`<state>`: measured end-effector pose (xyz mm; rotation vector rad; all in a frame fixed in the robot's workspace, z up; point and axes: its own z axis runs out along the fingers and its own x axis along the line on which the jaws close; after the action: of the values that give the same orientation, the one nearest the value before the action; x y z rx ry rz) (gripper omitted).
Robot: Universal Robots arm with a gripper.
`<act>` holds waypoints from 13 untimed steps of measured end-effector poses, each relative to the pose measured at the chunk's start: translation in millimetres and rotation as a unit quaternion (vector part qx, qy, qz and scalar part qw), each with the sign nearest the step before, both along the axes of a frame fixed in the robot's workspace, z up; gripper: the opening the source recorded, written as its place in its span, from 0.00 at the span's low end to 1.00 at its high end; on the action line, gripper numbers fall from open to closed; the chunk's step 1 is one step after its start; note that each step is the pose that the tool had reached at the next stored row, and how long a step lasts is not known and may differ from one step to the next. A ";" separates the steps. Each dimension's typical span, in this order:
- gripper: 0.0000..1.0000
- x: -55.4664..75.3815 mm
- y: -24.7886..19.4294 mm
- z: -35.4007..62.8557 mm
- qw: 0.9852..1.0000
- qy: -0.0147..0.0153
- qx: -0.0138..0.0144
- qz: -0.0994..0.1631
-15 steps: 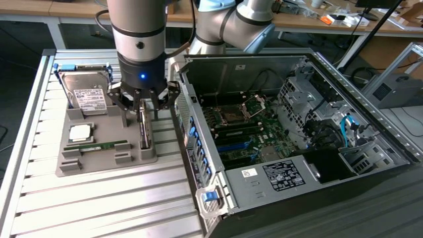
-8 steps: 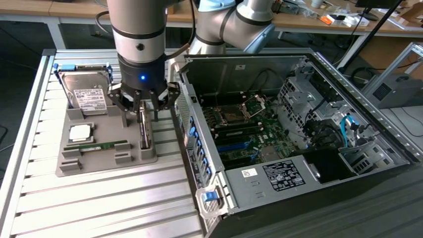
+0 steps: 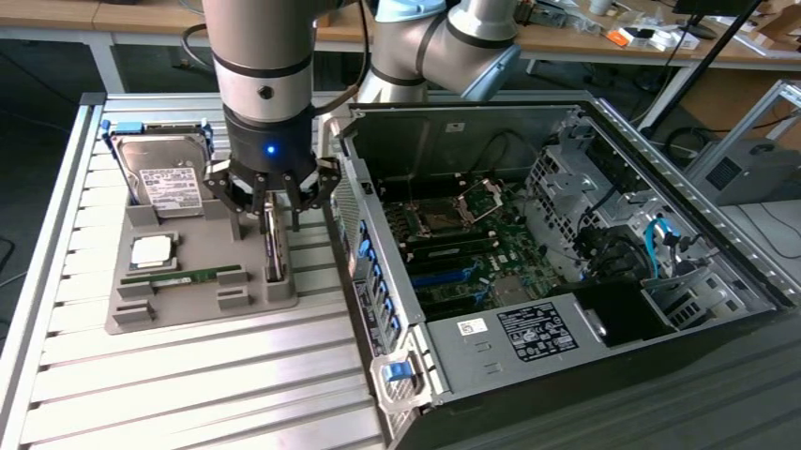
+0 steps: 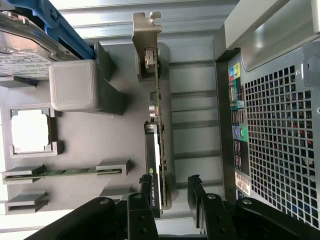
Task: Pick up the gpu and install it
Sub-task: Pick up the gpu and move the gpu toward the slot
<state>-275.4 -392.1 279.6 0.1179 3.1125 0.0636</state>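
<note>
- GPU [image 3: 273, 251] first, from the exterior view: I see it standing on its long edge in a slot of the grey tray [image 3: 250, 292], along the tray side nearest the computer case [image 3: 701, 234].
- My gripper [image 3: 270, 202] hangs straight down over the card, with its dark fingers spread on both sides of it.
- On the same tray, toward the exterior view's left, a hard drive [image 3: 169, 183] in a blue frame stands upright, a processor chip [image 3: 153, 249] lies flat, and a memory stick [image 3: 184, 277] sits in its slot.
- The tray rests on a ribbed metal table [image 3: 188, 375]. The case lies open just beside it, with its board showing.
- From the wrist view: I look down the top edge of the GPU [image 4: 161, 125], its silver bracket at the far end.
- The gripper [image 4: 169, 184] is partly open and holds nothing. The card's near end lies between the fingers [image 4: 196, 192].
- One finger looks very close to the card, perhaps touching, though I cannot be sure. The other is clearly apart from it.
- Hard drive [image 4: 25, 50], chip [image 4: 31, 131] and memory stick [image 4: 60, 173] lie on one side of the card, and the case's perforated back panel [image 4: 280, 130] is on the other.
</note>
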 end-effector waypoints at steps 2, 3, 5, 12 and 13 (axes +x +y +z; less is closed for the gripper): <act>0.42 0.0 0.0 -0.5 1.000 0.000 0.000 0.000; 0.42 0.0 0.0 -0.8 1.000 0.000 0.000 0.000; 0.42 0.0 0.0 -1.4 1.000 0.000 0.000 0.000; 0.42 0.0 0.0 -3.3 1.000 0.000 0.000 0.000; 0.42 0.0 0.0 -3.5 1.000 0.000 0.000 0.000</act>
<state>-275.4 -392.1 276.2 0.1179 3.1125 0.0636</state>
